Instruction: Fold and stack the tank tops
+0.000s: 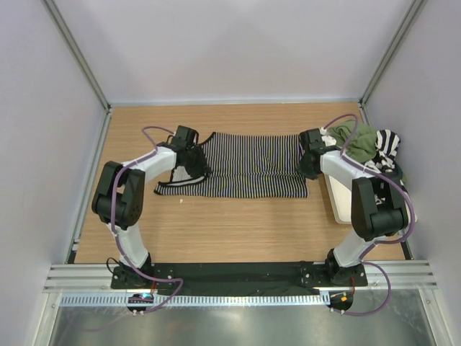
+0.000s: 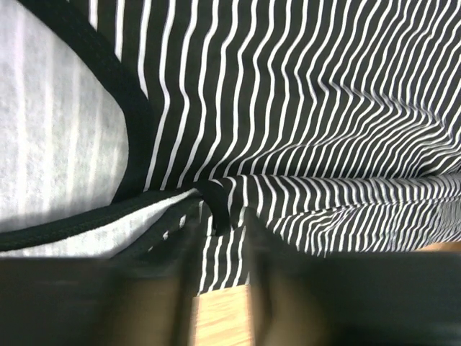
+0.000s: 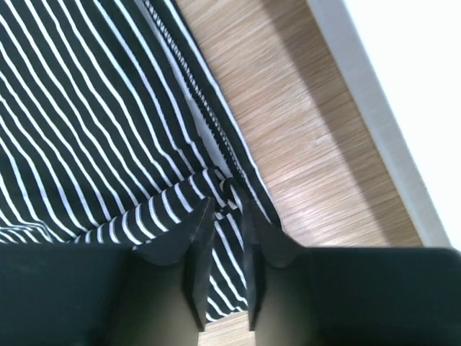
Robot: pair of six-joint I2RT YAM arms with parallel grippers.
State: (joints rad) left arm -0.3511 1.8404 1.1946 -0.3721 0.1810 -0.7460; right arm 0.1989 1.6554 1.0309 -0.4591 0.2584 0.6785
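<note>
Pinstriped tank top, ends beneath left pincer and right pincer, both slightly spread

Wood-grain table shows just off the right fingers, on their outer side; past that strip, the cream tray runs alongside, its pale rim apart from them.

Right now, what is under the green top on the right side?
A cream tray, with its near edge showing. The green top is bunched against a broad-striped top there. Whether anything else lies beneath them cannot be seen; the cloth covers it.
</note>
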